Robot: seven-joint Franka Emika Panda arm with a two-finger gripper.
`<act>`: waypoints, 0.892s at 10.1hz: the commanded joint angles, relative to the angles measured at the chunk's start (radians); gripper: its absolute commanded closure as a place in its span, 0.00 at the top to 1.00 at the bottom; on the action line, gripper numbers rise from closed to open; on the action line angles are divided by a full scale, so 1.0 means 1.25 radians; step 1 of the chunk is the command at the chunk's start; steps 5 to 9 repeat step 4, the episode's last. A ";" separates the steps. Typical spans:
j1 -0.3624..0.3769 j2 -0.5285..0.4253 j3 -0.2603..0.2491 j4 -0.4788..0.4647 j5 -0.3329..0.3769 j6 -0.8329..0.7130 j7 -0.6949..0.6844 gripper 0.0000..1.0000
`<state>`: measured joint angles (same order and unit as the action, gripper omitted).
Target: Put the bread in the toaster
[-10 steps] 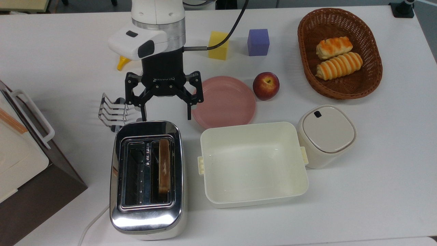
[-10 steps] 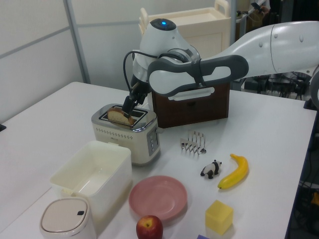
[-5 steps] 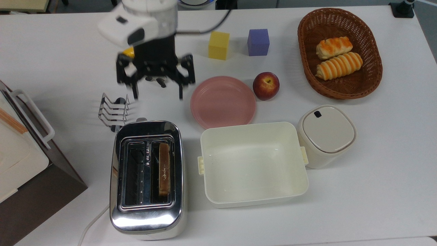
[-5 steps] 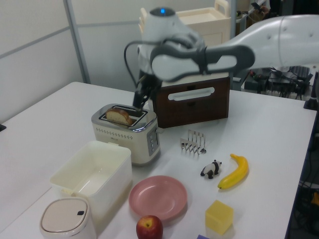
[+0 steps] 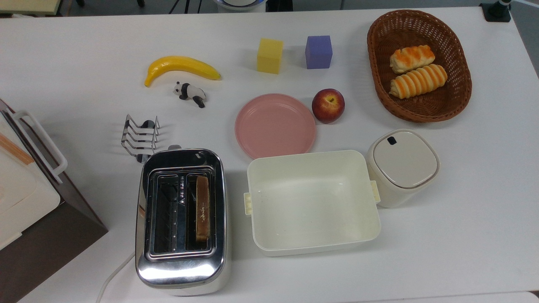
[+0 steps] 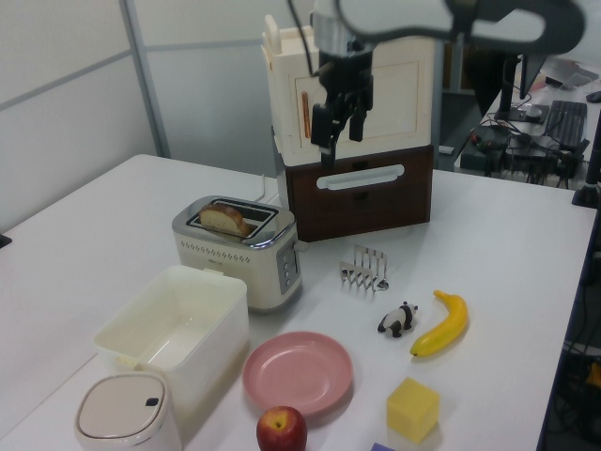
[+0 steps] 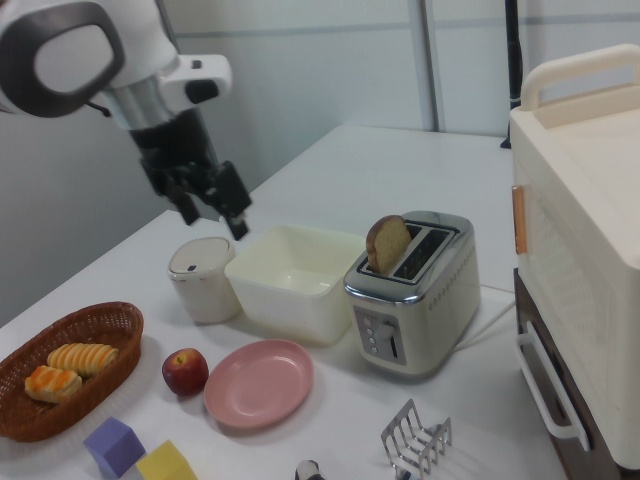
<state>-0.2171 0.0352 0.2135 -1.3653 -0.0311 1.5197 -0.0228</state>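
- My gripper hangs high above the table, and its fingers are spread apart with nothing between them.
- I see a white table in a room with pale wall panels.
- The bread stands in the toaster, in the slot on the top view's right. Its rounded top sticks up out of the slot.
- The cream tub just beside the toaster has nothing in it.
- A small bin with a lid stands right next to the tub.
- The brown basket holds two striped rolls.
- The pink plate is bare, with an apple just beside it.
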 commanded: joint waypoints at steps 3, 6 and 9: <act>0.046 -0.024 -0.054 -0.044 0.078 0.002 0.076 1.00; 0.046 -0.026 -0.057 -0.044 0.078 0.002 0.071 1.00; 0.046 -0.026 -0.057 -0.044 0.078 0.002 0.071 1.00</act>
